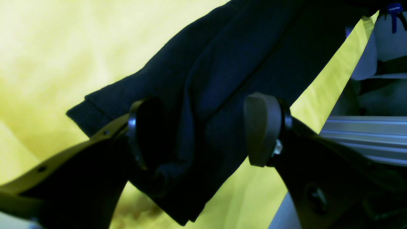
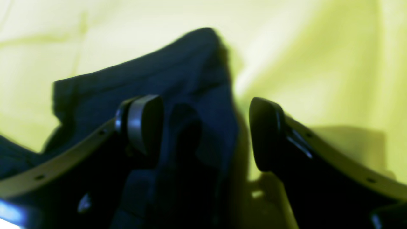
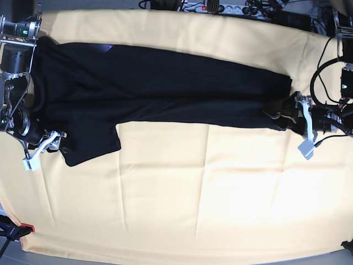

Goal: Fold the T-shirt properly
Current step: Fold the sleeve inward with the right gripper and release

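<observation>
Pale yellow cloth (image 3: 182,193) covers your tabletop (image 3: 8,221), and the T-shirt (image 3: 165,88) lies stretched across its far half as a long black band, plain side up, running from one arm to the other.

Left pincer (image 1: 203,130): released, pads (image 1: 260,127) parted, with a bunched hem end of the shirt lying on the tabletop below them. The base view puts it at the shirt's narrow end, raised well clear of the tabletop, forearm reaching inward. Judged: it sits there to take or let go that end.

Right pincer (image 2: 205,127): also released, pads (image 2: 144,122) apart; a fold of cloth rises between them, close against the one pad and clear of the other. In the base view it lies at the sleeve corner, low over the tabletop, with its arm running along the tabletop's edge.

Judged: your arms are at opposite ends so the next fold can be carried across evenly. Neither pincer grips anything now.
</observation>
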You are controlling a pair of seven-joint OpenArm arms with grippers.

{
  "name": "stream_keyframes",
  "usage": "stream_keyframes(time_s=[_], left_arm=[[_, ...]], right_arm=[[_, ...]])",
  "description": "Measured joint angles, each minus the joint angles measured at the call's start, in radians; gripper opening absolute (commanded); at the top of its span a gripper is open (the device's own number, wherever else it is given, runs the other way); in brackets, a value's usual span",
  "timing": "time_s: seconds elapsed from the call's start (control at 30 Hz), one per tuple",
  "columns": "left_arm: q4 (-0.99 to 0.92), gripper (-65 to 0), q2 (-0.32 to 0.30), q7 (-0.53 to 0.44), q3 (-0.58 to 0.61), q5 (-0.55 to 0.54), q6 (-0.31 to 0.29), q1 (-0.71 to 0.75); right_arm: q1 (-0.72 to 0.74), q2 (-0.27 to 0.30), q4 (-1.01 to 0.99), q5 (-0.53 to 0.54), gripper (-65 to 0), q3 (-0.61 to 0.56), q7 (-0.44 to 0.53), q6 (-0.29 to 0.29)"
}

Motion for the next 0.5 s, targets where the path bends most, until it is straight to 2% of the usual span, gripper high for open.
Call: stream_keyframes(time_s=[0.07, 0.17, 0.2, 0.37, 0.5], left_arm=[[0.000, -22.6, 0.000, 0.000, 0.000, 0.000, 0.000, 0.000], [0.000, -22.6, 0.000, 0.000, 0.000, 0.000, 0.000, 0.000], [0.000, -22.6, 0.000, 0.000, 0.000, 0.000, 0.000, 0.000], [0.000, -22.6, 0.000, 0.001, 0.000, 0.000, 0.000, 0.000], [0.000, -22.6, 0.000, 0.001, 0.000, 0.000, 0.000, 0.000]], right_arm=[[0.002, -0.014, 0.000, -0.001, -32.0, 0.000, -0.001, 0.007], [-0.001, -0.021, 0.000, -0.001, -57.3, 0.000, -0.003, 0.006], [-0.001, -0.020, 0.000, -0.003, -63.5, 0.000, -0.006, 0.006], [0.010, -0.018, 0.040, -0.009, -65.0, -0.002, -0.035, 0.005], [0.014, -0.012, 0.171, 0.103, -65.0, -0.002, -0.179, 0.006]])
